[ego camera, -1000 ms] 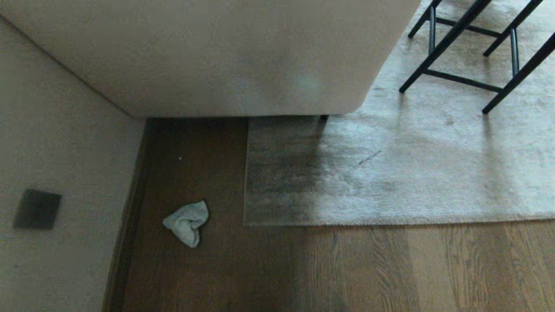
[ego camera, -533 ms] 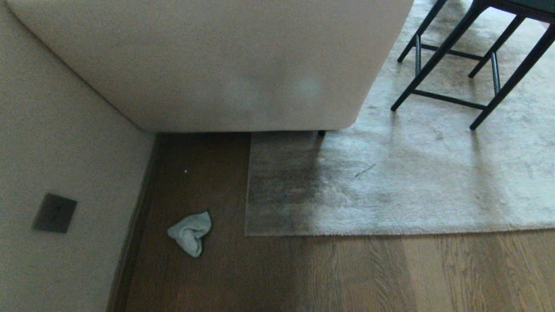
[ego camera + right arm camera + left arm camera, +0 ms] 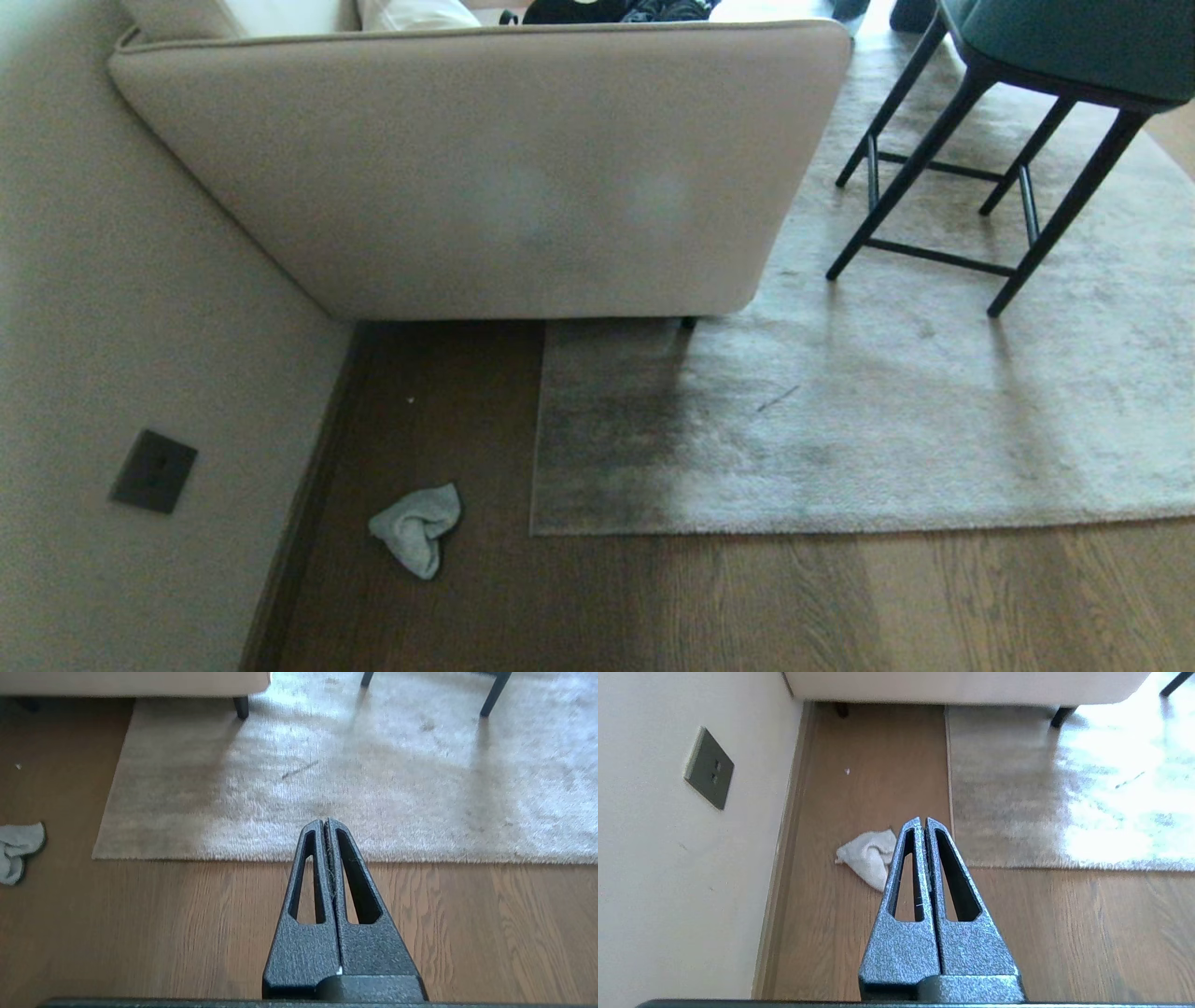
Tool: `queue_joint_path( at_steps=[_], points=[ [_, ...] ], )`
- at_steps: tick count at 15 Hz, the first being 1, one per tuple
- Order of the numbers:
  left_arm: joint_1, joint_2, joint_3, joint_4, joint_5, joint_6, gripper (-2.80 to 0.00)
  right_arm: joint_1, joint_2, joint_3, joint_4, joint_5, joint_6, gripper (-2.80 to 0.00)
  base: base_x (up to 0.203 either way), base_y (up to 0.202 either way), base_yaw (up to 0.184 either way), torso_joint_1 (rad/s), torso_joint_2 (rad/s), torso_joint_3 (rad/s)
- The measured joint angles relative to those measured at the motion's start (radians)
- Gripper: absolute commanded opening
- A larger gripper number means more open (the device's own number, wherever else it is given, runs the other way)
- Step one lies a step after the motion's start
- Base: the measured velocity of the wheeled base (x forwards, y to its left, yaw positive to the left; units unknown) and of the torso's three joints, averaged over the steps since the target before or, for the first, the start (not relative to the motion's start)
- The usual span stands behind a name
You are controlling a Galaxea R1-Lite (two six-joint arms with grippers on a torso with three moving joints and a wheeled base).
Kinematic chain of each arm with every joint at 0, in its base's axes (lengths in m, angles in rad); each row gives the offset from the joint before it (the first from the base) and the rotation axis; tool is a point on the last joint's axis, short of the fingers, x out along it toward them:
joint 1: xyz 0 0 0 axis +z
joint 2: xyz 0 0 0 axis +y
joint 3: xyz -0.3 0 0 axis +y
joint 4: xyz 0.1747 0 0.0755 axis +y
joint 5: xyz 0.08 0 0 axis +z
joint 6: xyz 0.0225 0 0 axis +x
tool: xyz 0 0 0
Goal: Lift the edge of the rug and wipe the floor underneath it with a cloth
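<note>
I am looking at the rug edge [image 3: 534, 429]. It is lying flat on the floor [image 3: 653, 607], with its square corner near the bottom of the sofa's shadow. The rug is big and grey-beige, and it is running under the sofa [image 3: 485, 168] and off to my right. The part near the corner is looking darker, because it is sitting in shade.

The cloth [image 3: 415, 527] is lying on the brown wood floor, just to the left of the rug corner. It is not touching the rug. It is small, pale and crumpled into a soft lump. It is sitting between the rug and the wall [image 3: 112, 327]. A tiny white speck [image 3: 410, 400] is lying on the floor farther back, closer to the sofa.

My left pincer [image 3: 923, 821] is hanging above the floor with its two fingers pressed together, and it is holding nothing. In the left wrist view its tip is showing right beside the cloth, but it is up in the air. My right pincer [image 3: 325, 822] is closed too, and it is empty. In the right wrist view it is pointing at the long front edge of the rug.

A dark square wall plate [image 3: 154, 471] is sitting low on the wall. A chair [image 3: 980, 168] with thin black legs and a green seat is standing on the rug, well away from the cloth.
</note>
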Motion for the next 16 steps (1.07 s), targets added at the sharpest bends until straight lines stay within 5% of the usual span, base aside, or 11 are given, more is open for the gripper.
queue_joint_path(
  at_steps=[16],
  points=[
    [0.0,0.0,0.0,0.0,0.0,0.0,-2.8,0.0,0.0,0.0,0.0,0.0,-0.001,-2.8,0.0,0.0,0.0,0.003,0.0,0.204]
  ],
)
